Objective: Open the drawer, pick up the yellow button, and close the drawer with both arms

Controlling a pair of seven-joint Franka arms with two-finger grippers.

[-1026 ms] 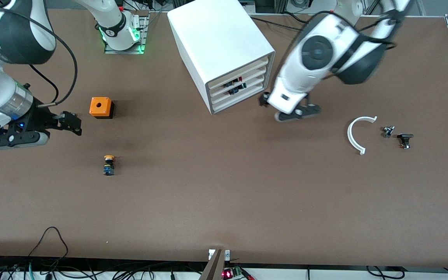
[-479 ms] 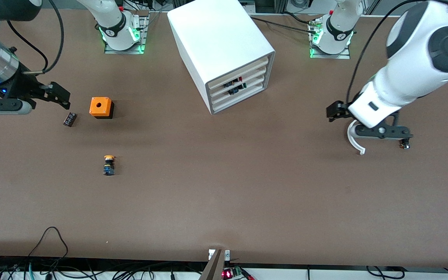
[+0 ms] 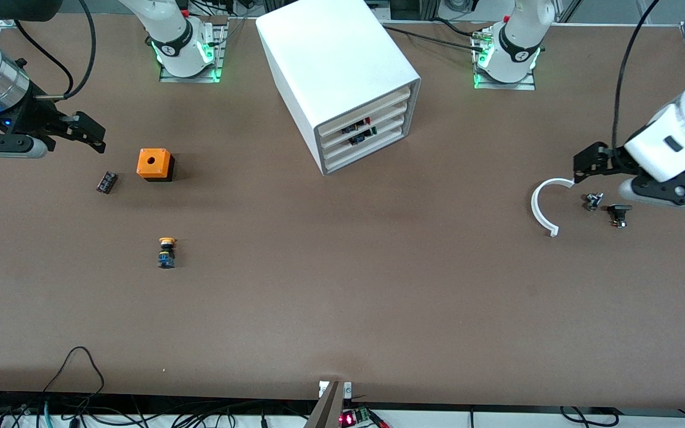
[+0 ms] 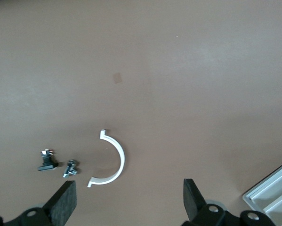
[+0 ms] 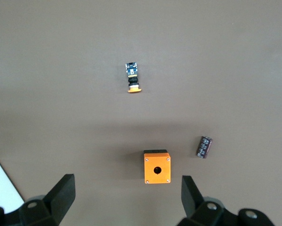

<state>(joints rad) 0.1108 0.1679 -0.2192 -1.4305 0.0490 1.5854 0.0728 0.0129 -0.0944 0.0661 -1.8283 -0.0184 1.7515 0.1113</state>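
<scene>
Brown counter point(image 3: 342, 297) carried the button point(image 3: 166, 252) out in the open and the drawer point(image 3: 364, 113) shut, apparently task done, so left hand point(image 3: 592, 163) and right hand point(image 3: 87, 132) hung empty, fingers apart.

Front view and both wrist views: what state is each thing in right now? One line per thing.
drawer: shut, flush in the cabinet.
button: lying on the table, out of the drawer, untouched.
orange cube: resting on the table, hole up.
black cylinder: lying on its side beside the cube.
white arc: lying flat.
left gripper: open, empty, above the arc.
right gripper: open, empty, above the cube.
</scene>
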